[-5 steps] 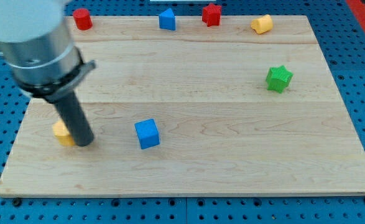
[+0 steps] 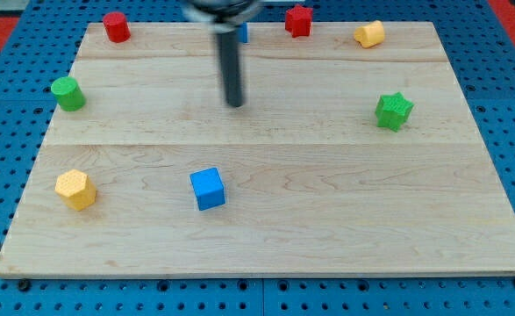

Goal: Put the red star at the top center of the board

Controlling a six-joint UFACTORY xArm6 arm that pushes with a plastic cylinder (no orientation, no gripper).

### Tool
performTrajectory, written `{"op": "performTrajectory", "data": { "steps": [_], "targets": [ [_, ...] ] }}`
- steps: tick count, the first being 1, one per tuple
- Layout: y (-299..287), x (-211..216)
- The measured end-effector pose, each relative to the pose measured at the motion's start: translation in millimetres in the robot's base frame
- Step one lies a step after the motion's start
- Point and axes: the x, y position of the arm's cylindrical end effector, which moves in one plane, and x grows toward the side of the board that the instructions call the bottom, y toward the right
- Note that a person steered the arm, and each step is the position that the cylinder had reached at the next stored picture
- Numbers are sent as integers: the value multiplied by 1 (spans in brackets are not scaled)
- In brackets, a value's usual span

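The red star (image 2: 298, 20) sits at the board's top edge, a little right of centre. My tip (image 2: 234, 104) is moving over the wood below and left of it, well apart from it. The rod rises toward the view's top and hides most of a blue block (image 2: 242, 33) at the top edge, just left of the red star. The tip touches no block.
A red cylinder (image 2: 116, 26) is at the top left, a yellow block (image 2: 370, 33) at the top right. A green cylinder (image 2: 67, 92) is at the left edge, a green star (image 2: 394, 111) at the right. A yellow block (image 2: 75, 189) and a blue cube (image 2: 208, 188) lie lower left.
My tip has moved from the lower left, beside the yellow block, up and right to near the top centre. The green cylinder and the yellow block now show fully. The yellow block has moved a little to the left.
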Motion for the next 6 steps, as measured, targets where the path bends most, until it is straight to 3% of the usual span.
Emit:
{"op": "performTrajectory", "data": {
  "steps": [2, 3, 6],
  "targets": [
    [221, -71],
    [280, -142],
    [196, -154]
  ]
}}
